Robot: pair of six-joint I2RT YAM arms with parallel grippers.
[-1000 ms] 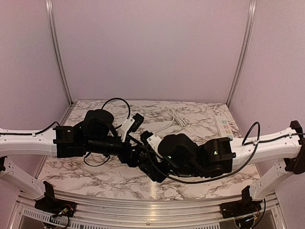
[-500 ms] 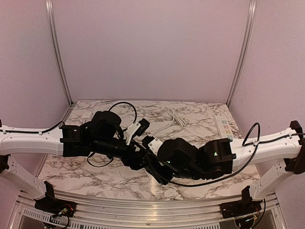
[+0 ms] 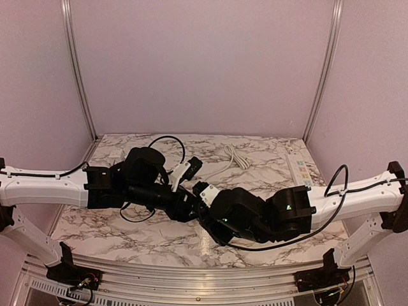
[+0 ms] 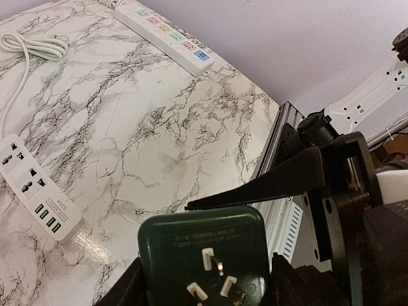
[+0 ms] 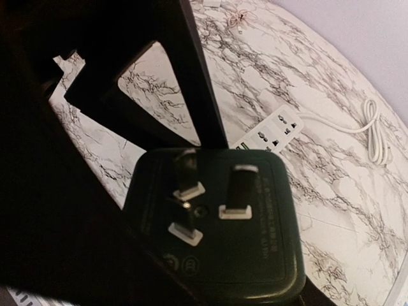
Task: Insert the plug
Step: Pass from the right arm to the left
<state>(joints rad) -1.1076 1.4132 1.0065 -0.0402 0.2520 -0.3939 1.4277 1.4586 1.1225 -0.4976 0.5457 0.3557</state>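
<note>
Now that your left claw [image 4: 204, 280] has pinched from wide to narrow on the plug [image 4: 203, 252], both claws hold it aloft, so I judge this a handover, not yet insertion. It is a matte dark-green rounded-square block with three flat metal prongs. Your right claw [image 3: 201, 207] clasps its other edges, and beyond that claw's tip a glossy white socket strip [image 5: 271, 131] lies on the veined marble table [image 4: 159, 127].

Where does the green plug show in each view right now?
Top external: not visible, hidden by the arms where they meet.
Left wrist: green plug, bottom centre, prongs facing the camera.
Right wrist: green plug, centre to lower centre, very close.
Shared landmark: white coiled cable.
</note>
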